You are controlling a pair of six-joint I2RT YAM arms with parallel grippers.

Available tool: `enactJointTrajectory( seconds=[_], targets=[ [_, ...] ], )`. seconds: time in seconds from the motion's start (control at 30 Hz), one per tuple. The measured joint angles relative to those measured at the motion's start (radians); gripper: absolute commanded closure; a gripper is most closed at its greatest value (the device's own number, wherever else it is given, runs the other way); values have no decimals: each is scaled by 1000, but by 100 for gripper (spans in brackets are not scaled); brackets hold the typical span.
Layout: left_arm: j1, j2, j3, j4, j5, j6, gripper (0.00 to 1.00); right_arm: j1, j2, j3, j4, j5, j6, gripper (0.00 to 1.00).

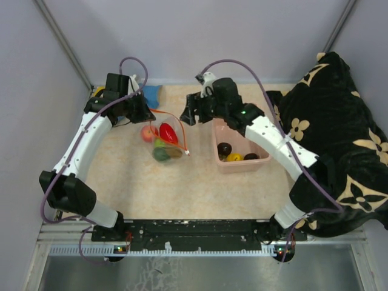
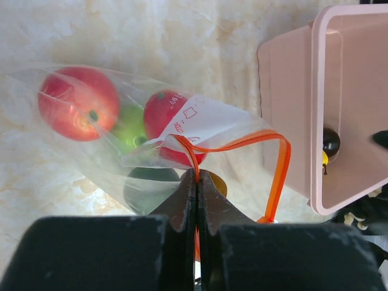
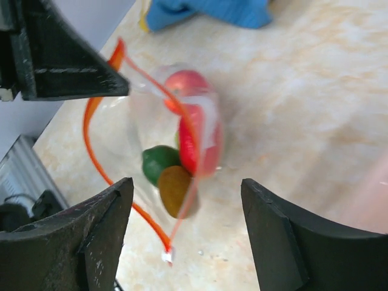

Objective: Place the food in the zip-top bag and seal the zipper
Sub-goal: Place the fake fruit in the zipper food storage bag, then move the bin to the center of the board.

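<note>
Pink tub (image 1: 239,165) on bench (image 1: 182,194), right of centre: some food (image 1: 234,157) lies inside, dark and yellow pieces.
Zip-top bag (image 2: 209,118) near its left side, on bench, red, green, brown fruits inside.
Left gripper (image 2: 197,176) clamped on zipper (image 2: 280,163), holding mouth as open loop.
Right gripper (image 3: 185,182) above bag, jaws apart, nothing held.
Advice: left must not loosen; right takes one fruit per trip, enters loop from above, avoids strip.
Blue cloth (image 1: 151,95) behind, not concerned.

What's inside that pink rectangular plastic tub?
A dark round toy fruit, a yellow toy fruit and a second dark fruit lie in the pink tub. The right arm covers its far end; whatever lies there is hidden.
</note>
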Motion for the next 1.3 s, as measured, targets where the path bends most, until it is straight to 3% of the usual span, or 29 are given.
enactJointTrajectory(
  seconds=[0.27, 0.6, 0.87, 1.3],
  targets=[
    [38, 0, -6, 5, 8, 2, 100, -124, -78, -44, -133, 195, -15, 27],
    [58, 0, -5, 5, 14, 9, 100, -140, 154, -47, -170, 258, -73, 27],
    [79, 0, 24, 0, 10, 24, 100, -122, 212, -60, -188, 118, -234, 27],
    [134, 22, 54, -15, -2, 49, 100, 45, 11, -196, -424, -101, -486, 27]
  ],
)
